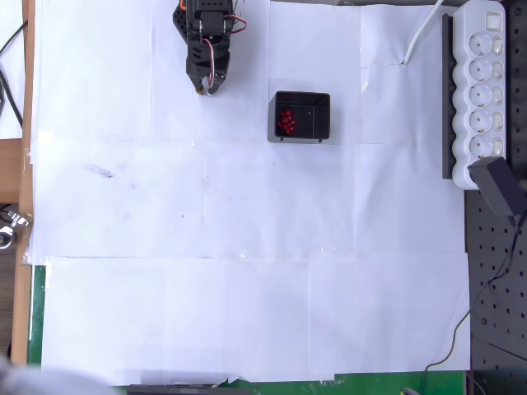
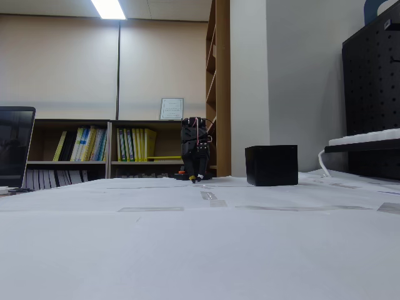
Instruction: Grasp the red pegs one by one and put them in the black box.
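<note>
With the red pegs (image 1: pixel 286 122) clustered inside the black box (image 1: pixel 317 130) and none visible on the bench (image 1: pixel 247 247), the end effector (image 1: pixel 207 86), seemingly closed and empty, needs only to retreat.

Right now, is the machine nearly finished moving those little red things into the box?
It looks nearly or fully done. The red pegs sit clustered inside the black box, and I spot none loose on the white paper. The gripper is pulled back left of the box in the overhead view, its jaws apparently carrying nothing.

Black arm (image 1: pixel 206 37), red and white wires, orange accent, pale-tipped fingers (image 1: pixel 209 87)
</note>
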